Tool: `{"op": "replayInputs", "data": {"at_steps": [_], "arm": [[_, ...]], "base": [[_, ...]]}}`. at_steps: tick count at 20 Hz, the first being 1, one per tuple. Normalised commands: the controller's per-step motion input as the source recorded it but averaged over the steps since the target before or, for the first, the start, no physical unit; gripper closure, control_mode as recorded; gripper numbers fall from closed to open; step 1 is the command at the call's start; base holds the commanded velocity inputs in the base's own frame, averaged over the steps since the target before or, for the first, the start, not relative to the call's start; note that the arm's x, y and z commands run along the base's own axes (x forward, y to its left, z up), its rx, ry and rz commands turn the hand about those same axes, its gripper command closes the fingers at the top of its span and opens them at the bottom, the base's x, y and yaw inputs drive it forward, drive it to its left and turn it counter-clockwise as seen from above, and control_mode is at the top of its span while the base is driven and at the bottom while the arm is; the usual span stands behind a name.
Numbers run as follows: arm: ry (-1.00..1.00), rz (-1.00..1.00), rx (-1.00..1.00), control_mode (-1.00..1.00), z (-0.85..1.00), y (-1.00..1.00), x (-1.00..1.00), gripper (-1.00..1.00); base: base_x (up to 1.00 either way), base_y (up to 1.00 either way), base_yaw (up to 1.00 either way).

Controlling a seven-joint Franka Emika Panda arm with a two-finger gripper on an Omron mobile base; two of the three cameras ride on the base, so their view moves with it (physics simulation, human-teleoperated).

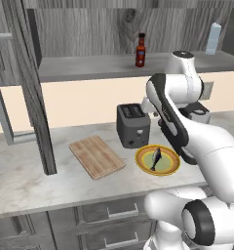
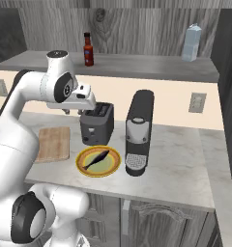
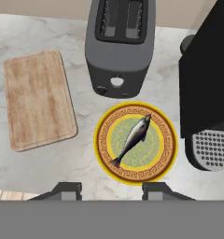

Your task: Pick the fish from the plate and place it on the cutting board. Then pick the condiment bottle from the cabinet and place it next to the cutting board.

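The first step is in hand: the slim dark grey fish (image 3: pixel 132 138) lies untouched on the round yellow-rimmed plate (image 3: pixel 102 140), head toward one o'clock in the hand view. The two-finger gripper (image 3: pixel 110 190) hovers high above it, fingers parted with nothing between them. The rectangular light-brown wooden cutting board (image 3: pixel 37 99) lies bare at about ten o'clock from the plate. Next the hand must descend and close across the fish's narrow body. The small dark-red condiment bottle (image 1: pixel 140 50) waits on the grey wood-grain cabinet (image 1: pixel 89 68) shelf.

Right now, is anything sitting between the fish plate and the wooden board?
No. In the hand view, bare marble counter separates the plate from the cutting board.
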Motion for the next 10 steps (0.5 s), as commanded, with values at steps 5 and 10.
{"op": "replayInputs", "data": {"at_steps": [5, 10], "arm": [[0.0, 0.0, 0.0, -1.0, -0.11, 0.0, -0.09, -1.0], [0.0, 0.0, 0.0, -1.0, -0.24, 0.0, -0.19, -1.0]], "base": [[0.0, 0.0, 0.0], [0.0, 0.0, 0.0]]}}
